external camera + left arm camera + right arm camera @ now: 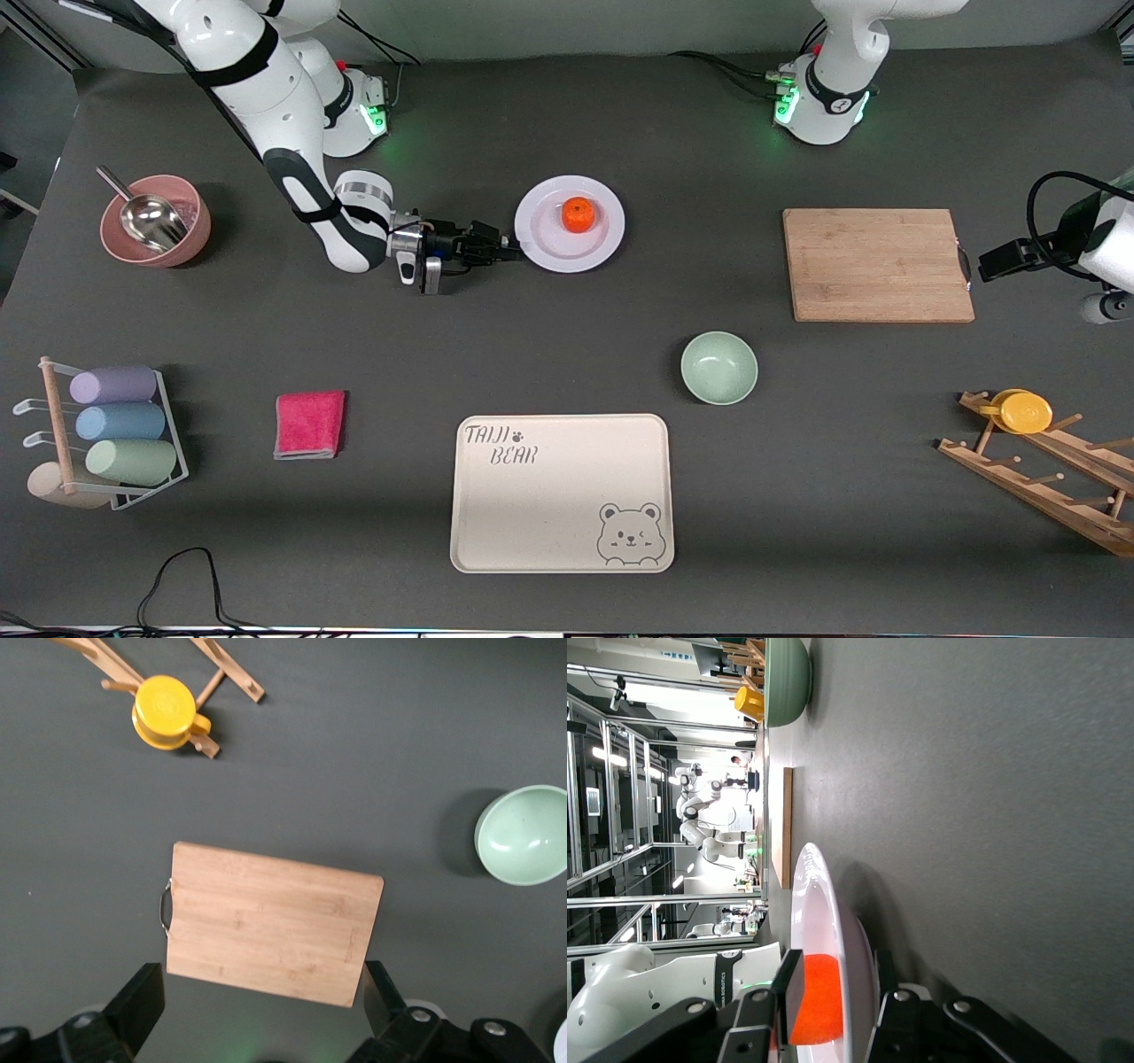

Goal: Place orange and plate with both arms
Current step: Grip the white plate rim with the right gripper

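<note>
Right gripper (512,249): fingers (787,992) part open around the plate's rim, one above and one beneath it.
Plate (542,250): lay on the table (567,354), its rim between those fingers.
Orange (578,214): sat in the plate, just past the fingertips.
Left gripper (266,1010): fingers spread wide with nothing between them, hovering over the cutting board (270,921).

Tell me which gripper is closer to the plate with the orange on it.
Right. The right gripper is part open around the plate rim at the side toward the right arm's end, the orange sitting on it. The left gripper waits open over the cutting board, well apart.
</note>
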`<action>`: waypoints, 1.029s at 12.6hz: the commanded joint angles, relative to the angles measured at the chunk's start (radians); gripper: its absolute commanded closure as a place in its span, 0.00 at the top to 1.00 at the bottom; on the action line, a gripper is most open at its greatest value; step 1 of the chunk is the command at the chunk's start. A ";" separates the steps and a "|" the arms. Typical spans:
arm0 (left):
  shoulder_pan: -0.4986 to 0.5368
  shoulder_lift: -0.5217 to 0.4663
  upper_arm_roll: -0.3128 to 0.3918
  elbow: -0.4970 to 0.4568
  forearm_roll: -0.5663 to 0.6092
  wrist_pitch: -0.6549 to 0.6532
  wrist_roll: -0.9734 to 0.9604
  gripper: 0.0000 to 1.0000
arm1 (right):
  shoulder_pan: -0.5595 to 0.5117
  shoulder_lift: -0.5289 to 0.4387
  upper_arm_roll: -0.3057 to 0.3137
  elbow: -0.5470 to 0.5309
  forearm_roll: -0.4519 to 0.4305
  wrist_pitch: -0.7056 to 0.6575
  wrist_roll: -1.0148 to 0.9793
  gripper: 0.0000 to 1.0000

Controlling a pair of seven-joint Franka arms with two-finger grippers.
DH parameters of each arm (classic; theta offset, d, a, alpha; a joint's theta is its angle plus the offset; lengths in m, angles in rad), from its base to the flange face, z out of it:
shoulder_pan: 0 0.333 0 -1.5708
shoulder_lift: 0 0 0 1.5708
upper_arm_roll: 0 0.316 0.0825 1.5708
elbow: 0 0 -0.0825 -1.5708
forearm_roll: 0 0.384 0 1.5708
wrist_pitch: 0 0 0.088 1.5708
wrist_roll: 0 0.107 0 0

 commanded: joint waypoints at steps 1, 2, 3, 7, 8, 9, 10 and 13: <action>-0.020 -0.043 0.009 -0.034 -0.011 -0.019 0.018 1.00 | 0.024 0.056 0.023 0.027 0.038 0.025 -0.058 0.40; -0.020 -0.044 0.009 -0.047 -0.011 -0.010 0.019 1.00 | 0.024 0.056 0.031 0.030 0.038 0.025 -0.058 0.40; -0.019 -0.044 0.009 -0.048 -0.011 -0.010 0.019 1.00 | 0.024 0.056 0.038 0.032 0.038 0.025 -0.058 0.40; -0.020 -0.044 0.009 -0.052 -0.011 -0.017 0.018 1.00 | 0.027 0.056 0.054 0.033 0.037 0.037 -0.058 0.34; -0.022 -0.044 0.009 -0.052 -0.011 -0.017 0.018 1.00 | 0.027 0.056 0.060 0.036 0.037 0.042 -0.060 0.30; -0.022 -0.044 0.009 -0.052 -0.012 -0.016 0.018 1.00 | 0.027 0.056 0.061 0.038 0.037 0.042 -0.060 0.20; -0.026 -0.043 0.009 -0.052 -0.012 -0.013 0.018 1.00 | 0.027 0.057 0.061 0.039 0.037 0.042 -0.066 0.11; -0.034 -0.041 0.012 -0.050 -0.012 -0.010 0.018 1.00 | 0.026 0.056 0.061 0.049 0.037 0.041 -0.066 0.00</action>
